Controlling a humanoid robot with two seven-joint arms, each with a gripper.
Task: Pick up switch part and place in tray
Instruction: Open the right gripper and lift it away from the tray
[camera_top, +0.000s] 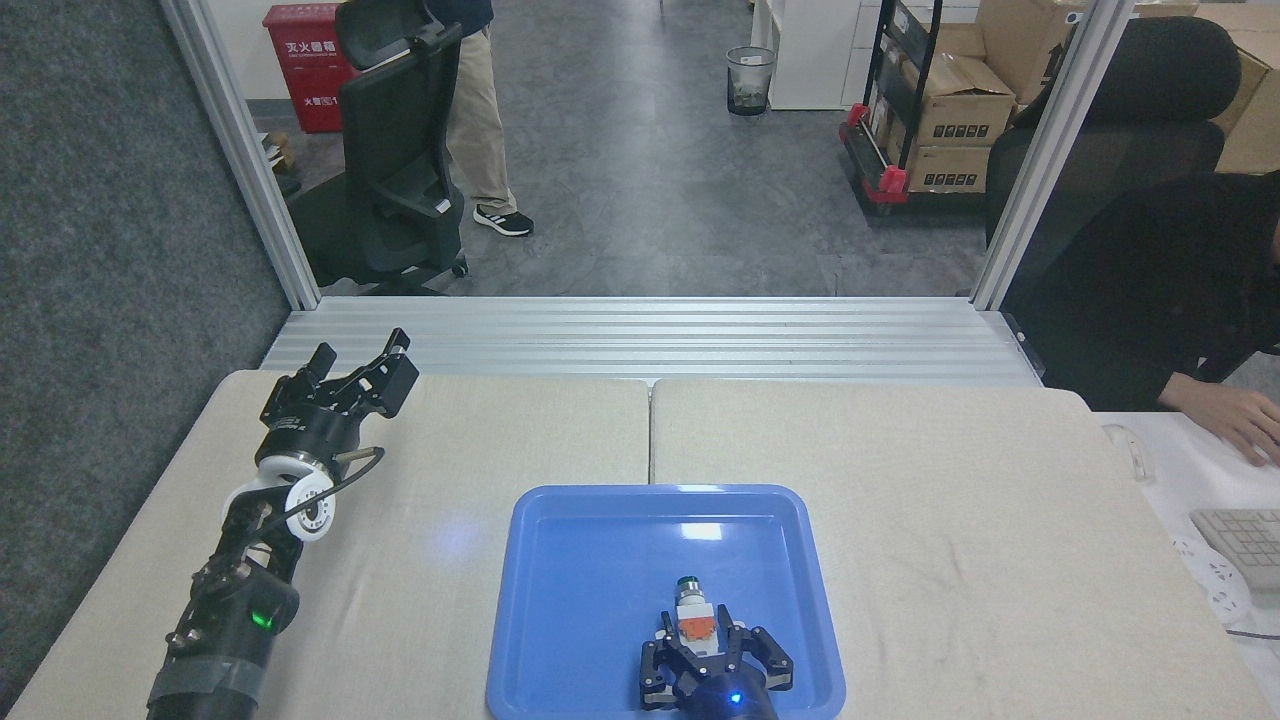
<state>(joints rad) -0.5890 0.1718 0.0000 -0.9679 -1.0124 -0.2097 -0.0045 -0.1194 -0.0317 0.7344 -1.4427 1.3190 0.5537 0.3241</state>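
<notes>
A beige table (900, 480), made of two padded halves with a seam down the middle, fills the lower part of the head view, and a ribbed aluminium shelf (650, 340) runs along its far edge between two slanted metal posts. The blue tray (560, 620) lies on the table near its front edge, straddling the seam. The right gripper (712, 650) hangs over the near part of the tray with its fingers opening around the switch part (692, 618), which points away from the robot, its dark green-tipped end farthest out and its orange block just ahead of the fingers; whether the part touches the tray floor cannot be told. The left gripper (365, 375) rests over the far left corner of the table, well apart from the tray, jaws spread and holding nothing. Beyond the shelf is a grey office floor with a black office chair (395, 150), a person's legs (480, 120) behind it, a red box (305, 65), a bin (750, 80) and a rack of cardboard boxes (950, 110). At the right, a seated person's hand (1235, 415) rests by a keyboard (1245, 545) on a white desk.
</notes>
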